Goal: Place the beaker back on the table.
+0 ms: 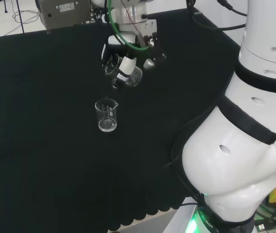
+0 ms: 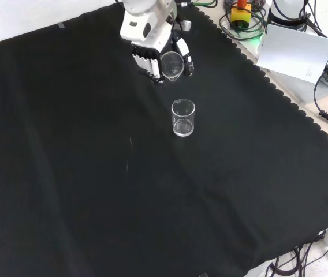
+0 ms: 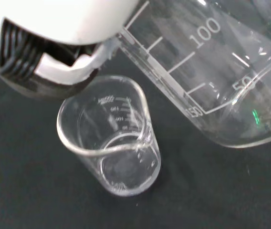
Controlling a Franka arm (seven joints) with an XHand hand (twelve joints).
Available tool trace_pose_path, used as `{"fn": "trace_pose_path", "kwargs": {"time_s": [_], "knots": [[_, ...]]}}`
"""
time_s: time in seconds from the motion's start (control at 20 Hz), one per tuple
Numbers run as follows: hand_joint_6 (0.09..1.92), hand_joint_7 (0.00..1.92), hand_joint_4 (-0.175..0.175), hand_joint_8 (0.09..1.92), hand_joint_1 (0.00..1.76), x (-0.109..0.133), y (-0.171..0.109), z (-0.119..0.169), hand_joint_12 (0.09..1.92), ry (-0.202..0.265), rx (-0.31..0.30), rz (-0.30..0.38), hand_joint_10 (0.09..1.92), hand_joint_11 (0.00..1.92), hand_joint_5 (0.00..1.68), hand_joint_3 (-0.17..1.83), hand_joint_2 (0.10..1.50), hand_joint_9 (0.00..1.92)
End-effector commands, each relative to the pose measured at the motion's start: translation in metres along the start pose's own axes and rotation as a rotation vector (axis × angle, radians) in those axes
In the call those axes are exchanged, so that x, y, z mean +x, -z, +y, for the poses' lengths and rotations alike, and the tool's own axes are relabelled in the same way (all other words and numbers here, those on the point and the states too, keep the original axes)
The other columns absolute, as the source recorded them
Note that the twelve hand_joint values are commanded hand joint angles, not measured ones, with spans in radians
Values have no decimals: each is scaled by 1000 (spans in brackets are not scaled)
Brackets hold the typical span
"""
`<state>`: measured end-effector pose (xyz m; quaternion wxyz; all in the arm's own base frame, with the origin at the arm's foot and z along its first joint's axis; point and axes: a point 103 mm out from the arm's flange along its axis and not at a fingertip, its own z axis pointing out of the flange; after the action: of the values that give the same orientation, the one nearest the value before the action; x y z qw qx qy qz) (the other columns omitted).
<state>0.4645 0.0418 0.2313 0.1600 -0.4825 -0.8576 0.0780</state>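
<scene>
My black and white hand (image 1: 120, 60) (image 2: 150, 55) hangs above the cloth with its fingers curled round a clear glass beaker (image 1: 128, 75) (image 2: 172, 64). The held beaker (image 3: 221, 81) is tilted, and its printed scale marks show close up in the wrist view. It looks empty. A second clear beaker (image 1: 107, 115) (image 2: 183, 118) (image 3: 111, 143) stands upright on the black cloth just below and apart from the held one. In the wrist view a white finger (image 3: 54, 43) crosses above it.
The black cloth (image 2: 94, 190) spreads wide around the standing beaker. The arm's white links (image 1: 254, 121) rise at the right of the head view. Beyond the cloth's scalloped edge in the front view lie cables and a white sheet (image 2: 297, 52).
</scene>
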Motion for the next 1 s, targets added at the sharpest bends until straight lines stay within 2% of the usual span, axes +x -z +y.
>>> {"fn": "trace_pose_path", "kwargs": {"time_s": [0.05,0.45,0.7,1.0], "knots": [[642,1748,175,87,1133,-21,6,6,436,9,-71,58,87,1755,1298,679,640,1800],[647,1744,175,87,1131,-43,-6,23,434,55,-186,192,87,1741,1294,674,644,1791],[649,1735,175,87,1130,-57,-18,35,429,82,-233,261,87,1720,1292,671,646,1776],[647,1718,175,87,1129,-76,-33,49,423,91,-302,347,87,1690,1290,663,651,1751]]}}
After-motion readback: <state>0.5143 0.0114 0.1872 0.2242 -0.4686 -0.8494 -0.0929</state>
